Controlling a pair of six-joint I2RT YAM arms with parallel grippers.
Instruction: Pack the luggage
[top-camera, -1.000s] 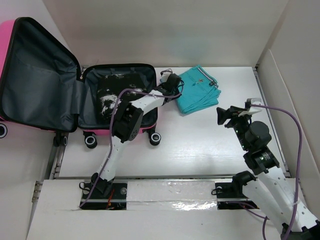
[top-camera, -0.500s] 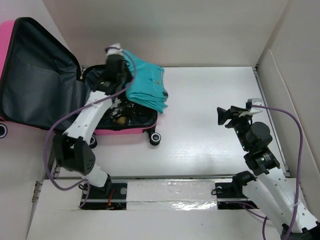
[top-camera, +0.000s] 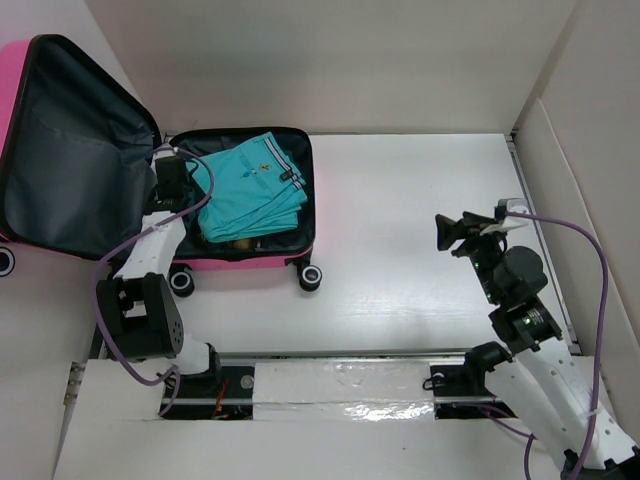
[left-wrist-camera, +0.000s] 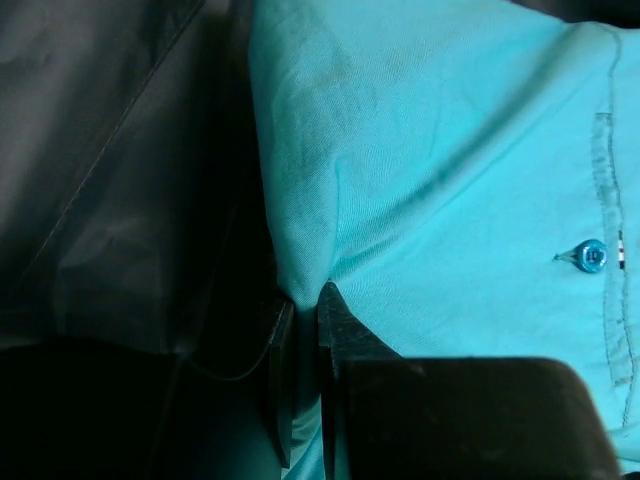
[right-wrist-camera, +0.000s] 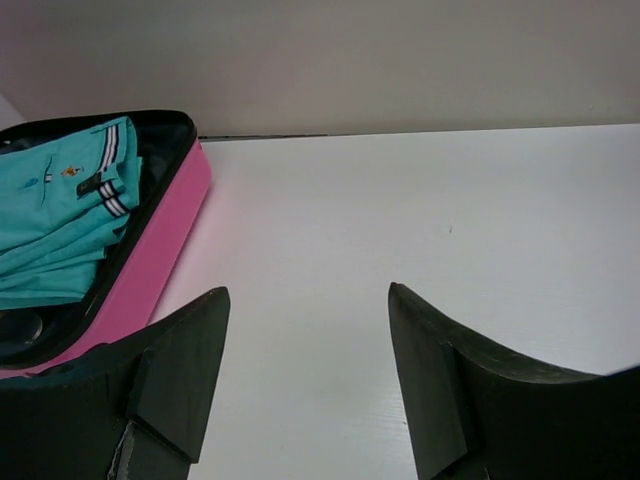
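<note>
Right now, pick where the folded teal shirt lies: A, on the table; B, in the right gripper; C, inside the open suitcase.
C: the teal shirt lies inside the luggage, in its base half, its edge pinched by the left gripper.

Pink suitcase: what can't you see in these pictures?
- Top view: whatever lies under the teal shirt in the luggage; the shirt covers it.
- Top view: the lid's left side, cut off by the picture edge.
- Top view: the details of the shirt's emblem, too small.
- Left wrist view: the left gripper's body hides the shirt's lower part.
</note>
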